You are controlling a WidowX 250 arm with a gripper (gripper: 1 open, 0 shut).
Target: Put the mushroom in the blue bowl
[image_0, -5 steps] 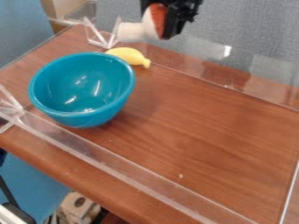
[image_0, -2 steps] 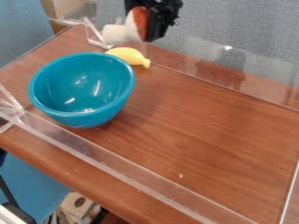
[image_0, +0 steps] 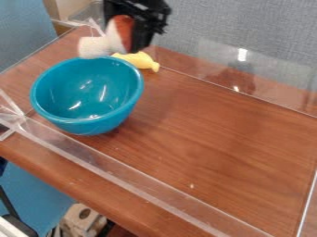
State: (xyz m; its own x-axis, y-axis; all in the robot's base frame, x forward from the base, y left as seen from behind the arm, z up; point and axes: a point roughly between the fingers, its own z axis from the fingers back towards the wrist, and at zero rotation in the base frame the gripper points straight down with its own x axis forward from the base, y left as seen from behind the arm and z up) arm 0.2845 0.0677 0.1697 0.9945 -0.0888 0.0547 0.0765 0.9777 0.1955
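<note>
**Mushroom held above the bowl's far rim**

Your gripper (image_0: 124, 32) sits at the top of the view, dark-bodied, pointing steeply down. Its jaws are clamped on the mushroom (image_0: 102, 40): you see the reddish-brown cap pinched at the fingers and the cream-white stem sticking out toward the left of the picture, tilted nearly sideways. The picture is slightly blurred here, so the exact contact points are hard to read.

The mushroom hangs in the air, clear of the table (image_0: 210, 120). It sits above the far edge of the blue bowl (image_0: 87, 93), roughly over the rim rather than over the middle.

The blue bowl stands upright on the wooden table at the left, its inside bare and glossy. A yellow banana (image_0: 140, 61) lies just behind the bowl, near its far rim, directly under the gripper. Clear acrylic walls (image_0: 247, 69) ring the table.
</note>
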